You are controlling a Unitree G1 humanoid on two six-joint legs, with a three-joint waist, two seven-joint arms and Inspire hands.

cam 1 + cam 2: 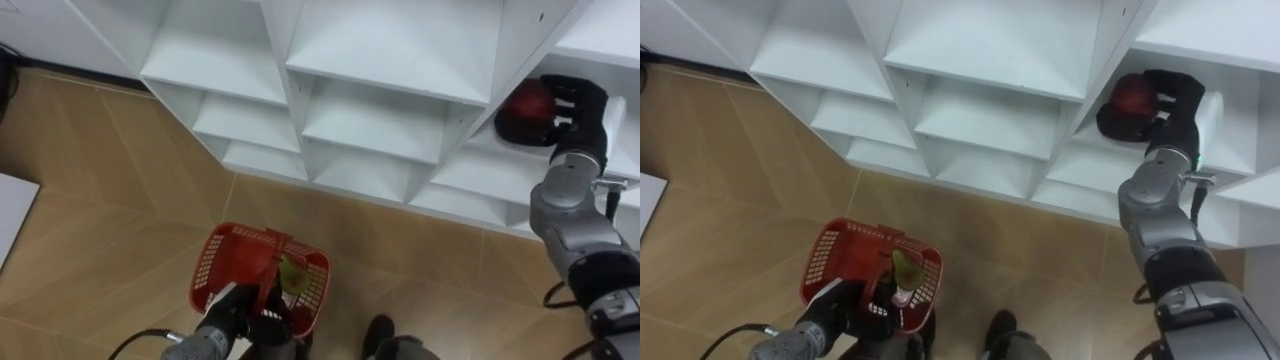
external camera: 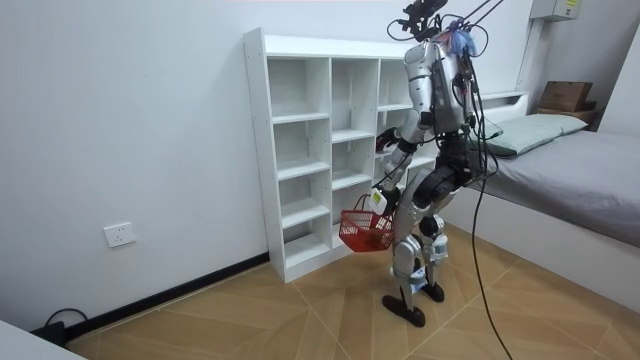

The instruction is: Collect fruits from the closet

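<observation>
Red is the fruit in hand just now: a round red fruit (image 1: 522, 112) lies in a cubby on the right of the white closet (image 1: 380, 60). Our right hand (image 1: 575, 100) is inside that cubby with its fingers curled about the fruit. It looks to us like a firm hold, though the fruit is not yet off its shelf.

Low on the near left, our left hand (image 1: 235, 312) has its fingers closed on the handle of the red basket (image 1: 212, 262). The basket hangs above the wooden floor (image 1: 120, 200) and holds a green fruit (image 1: 292, 272).

We judge the step to be the pick. The next move calls for drawing the fruit clear of the cubby's edge, then carrying it left and down over the basket — and letting go gently.
</observation>
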